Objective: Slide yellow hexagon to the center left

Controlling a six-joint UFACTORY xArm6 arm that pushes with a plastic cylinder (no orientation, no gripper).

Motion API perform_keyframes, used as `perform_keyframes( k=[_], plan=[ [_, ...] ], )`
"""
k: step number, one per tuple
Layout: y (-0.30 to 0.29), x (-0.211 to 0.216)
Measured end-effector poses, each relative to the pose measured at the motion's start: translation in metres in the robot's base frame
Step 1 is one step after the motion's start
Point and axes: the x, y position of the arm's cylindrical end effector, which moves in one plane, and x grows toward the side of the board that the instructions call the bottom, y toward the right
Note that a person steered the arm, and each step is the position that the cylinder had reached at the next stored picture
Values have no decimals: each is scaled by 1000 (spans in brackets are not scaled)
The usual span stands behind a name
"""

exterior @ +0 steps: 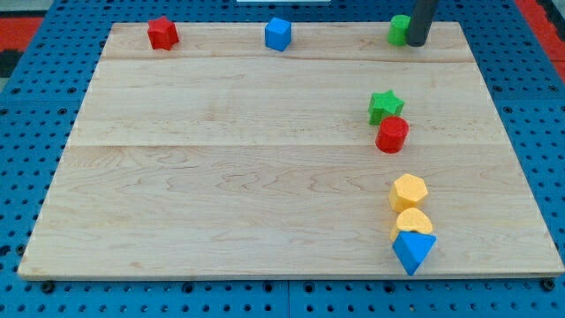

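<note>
Wooden board point(265, 177) on blue pegboard. My tip point(416, 42) down at the board's 1 o'clock edge, touching or just beside the right side of a green cylinder point(399, 29), partly hidden behind the rod. No jaws on this tool: plain rod, nothing gripped, nothing to open or close.

Yellow hexagon point(409, 192) at roughly 4 o'clock on the board, well apart from my tip. Directly at its 6 o'clock: a second yellow block point(412, 222), rounded, touching or nearly so; below that a blue triangle point(413, 251). At its 12 o'clock: red cylinder point(392, 134), with green star point(385, 107) touching above.

Also noted along the 12 o'clock edge: red star point(162, 33), blue block point(278, 34).

Judgement, step in hand: approach not yet made. Best to travel down the 3 o'clock margin, clear of star and cylinder, and arrive at the hexagon's 3 o'clock face. Push toward 9 o'clock, centred on the face to avoid spin; slight upward bias to reach mid-height. Risk: clipping the rounded yellow neighbour on entry.
</note>
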Motion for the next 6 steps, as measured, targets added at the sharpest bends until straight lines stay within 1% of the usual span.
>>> perform_keyframes(
  k=[1,2,3,4,5,6],
  plan=[
    [6,26],
    [58,45],
    [94,57],
    [96,116],
    [90,188],
    [86,300]
  ],
)
